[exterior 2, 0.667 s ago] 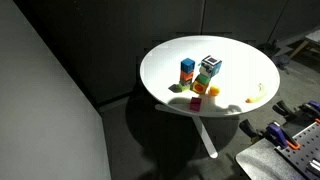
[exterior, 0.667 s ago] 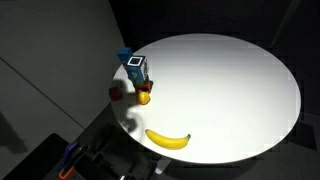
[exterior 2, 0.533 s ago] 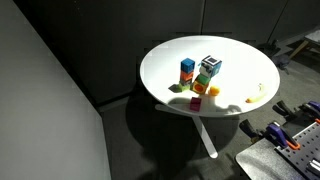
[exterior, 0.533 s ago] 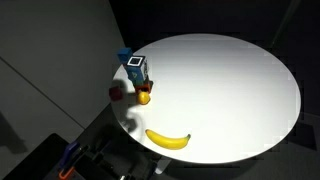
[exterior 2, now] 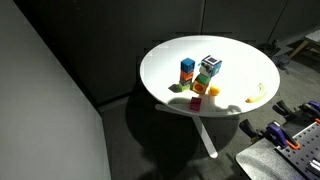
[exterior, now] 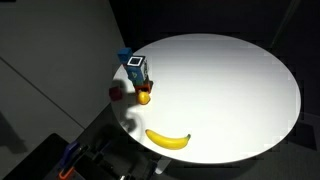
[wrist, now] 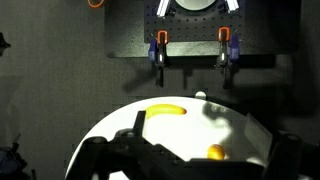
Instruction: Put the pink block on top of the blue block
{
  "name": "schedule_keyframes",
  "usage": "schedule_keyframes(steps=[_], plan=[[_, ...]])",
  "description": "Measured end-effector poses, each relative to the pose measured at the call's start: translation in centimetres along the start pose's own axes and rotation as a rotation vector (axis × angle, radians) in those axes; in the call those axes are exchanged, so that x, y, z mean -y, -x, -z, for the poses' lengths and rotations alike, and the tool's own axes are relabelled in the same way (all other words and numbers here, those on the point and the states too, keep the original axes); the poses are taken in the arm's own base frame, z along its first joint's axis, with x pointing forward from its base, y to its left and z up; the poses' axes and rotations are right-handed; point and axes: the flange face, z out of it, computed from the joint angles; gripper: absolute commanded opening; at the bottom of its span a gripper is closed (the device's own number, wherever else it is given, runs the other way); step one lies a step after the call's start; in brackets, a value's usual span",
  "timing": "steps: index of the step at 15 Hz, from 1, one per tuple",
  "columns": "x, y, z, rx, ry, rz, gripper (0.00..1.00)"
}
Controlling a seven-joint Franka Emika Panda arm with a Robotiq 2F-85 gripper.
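Note:
The pink block sits on the white round table near its edge, next to the small orange ball; it also shows in an exterior view. The blue block stands further in, apart from the pink block, and shows behind the dark blue labelled box in an exterior view. My gripper shows only in the wrist view, open and empty, high above the table. Neither block shows in the wrist view.
A dark blue box with a white label stands beside the blue block. A banana lies near the table edge and also shows in the wrist view, as does the orange ball. A yellow-green block sits nearby.

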Motion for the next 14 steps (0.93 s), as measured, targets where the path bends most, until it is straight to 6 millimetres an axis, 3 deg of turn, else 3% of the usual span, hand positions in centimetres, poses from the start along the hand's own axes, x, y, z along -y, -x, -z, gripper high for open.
schedule_keyframes(steps=[9,14], plan=[[1.3,-1.3,-2.9,-0.042,-0.007,0.028,1.00],[3.0,-2.0,-4.6,-0.107,-0.033,0.062,1.00]])
